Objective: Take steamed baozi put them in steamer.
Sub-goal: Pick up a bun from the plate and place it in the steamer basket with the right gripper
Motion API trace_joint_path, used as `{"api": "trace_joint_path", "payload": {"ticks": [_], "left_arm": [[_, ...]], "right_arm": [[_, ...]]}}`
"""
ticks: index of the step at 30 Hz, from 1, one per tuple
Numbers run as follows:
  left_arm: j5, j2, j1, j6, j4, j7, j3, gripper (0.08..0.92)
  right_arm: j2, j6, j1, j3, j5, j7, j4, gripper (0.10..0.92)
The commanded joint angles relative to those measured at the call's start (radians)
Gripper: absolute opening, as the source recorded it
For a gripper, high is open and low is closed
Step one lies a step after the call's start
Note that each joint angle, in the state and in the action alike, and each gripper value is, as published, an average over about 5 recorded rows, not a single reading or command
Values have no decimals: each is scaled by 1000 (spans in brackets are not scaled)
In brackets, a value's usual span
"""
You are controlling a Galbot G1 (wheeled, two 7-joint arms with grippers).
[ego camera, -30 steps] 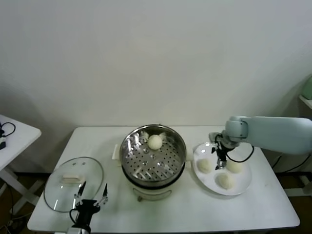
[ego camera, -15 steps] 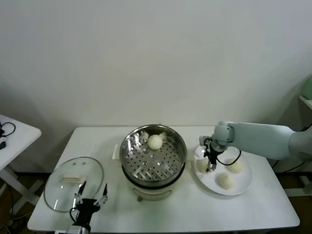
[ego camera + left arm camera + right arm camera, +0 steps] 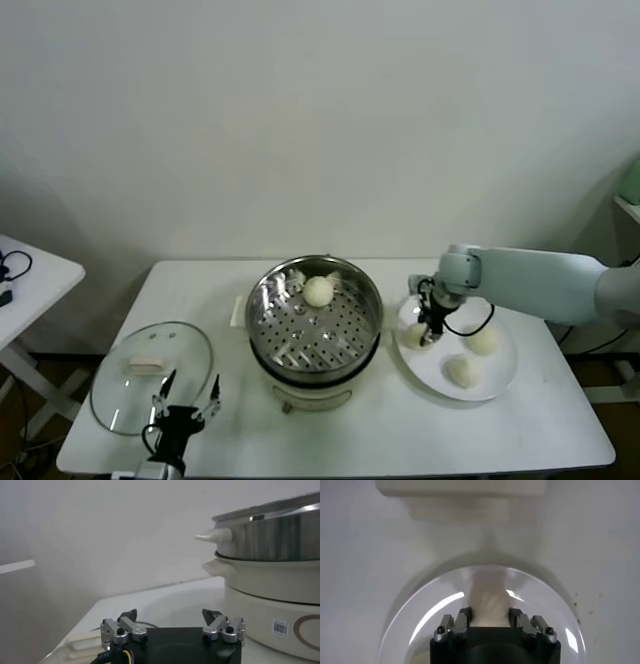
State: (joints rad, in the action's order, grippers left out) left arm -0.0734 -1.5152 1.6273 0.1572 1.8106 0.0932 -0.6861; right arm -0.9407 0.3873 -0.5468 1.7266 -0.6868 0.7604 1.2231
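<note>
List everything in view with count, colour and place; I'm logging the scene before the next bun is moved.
steamed baozi: four, pale cream; one on the perforated tray inside the steamer, three on the plate, the one nearest the steamer between the right gripper's fingers.
steamer: one, shiny steel on a whitish base; middle of the table.
plate: one, white; right of the steamer.
glass lid: one, clear with a pale handle; flat on the table, left of the steamer.
table: one, white; under everything.
side table: one, white; far left edge.
right gripper: one, dark; down on the plate, around the nearest bun.
left gripper: one, dark with silver fingers; open, idle by the lid at the table's front.
</note>
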Motion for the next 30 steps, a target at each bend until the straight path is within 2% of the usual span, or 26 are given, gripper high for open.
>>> {"api": "trace_joint_path", "payload": {"ticks": [1,9,18,22,30], "left_arm": [[1,1,8,-1,14,0,-1,823],[0,3,24,-1,46,1,2,823],[-1,3,30,-6,77,4,13,823],[-1,6,36,-4,85,4,12,823],[-2,6,40,-5,89,5,6,823]], "right_arm": [[28,-12,-249,111,-98,62,117,517],[-4,-29,-665,224,-329,182,270,517],[-156,102,-632,-22,-538,99,296,518],[-260,140,-523,-118,-553,42,254,518],[-400,149,-293,-174,-451,-10,143,518]]}}
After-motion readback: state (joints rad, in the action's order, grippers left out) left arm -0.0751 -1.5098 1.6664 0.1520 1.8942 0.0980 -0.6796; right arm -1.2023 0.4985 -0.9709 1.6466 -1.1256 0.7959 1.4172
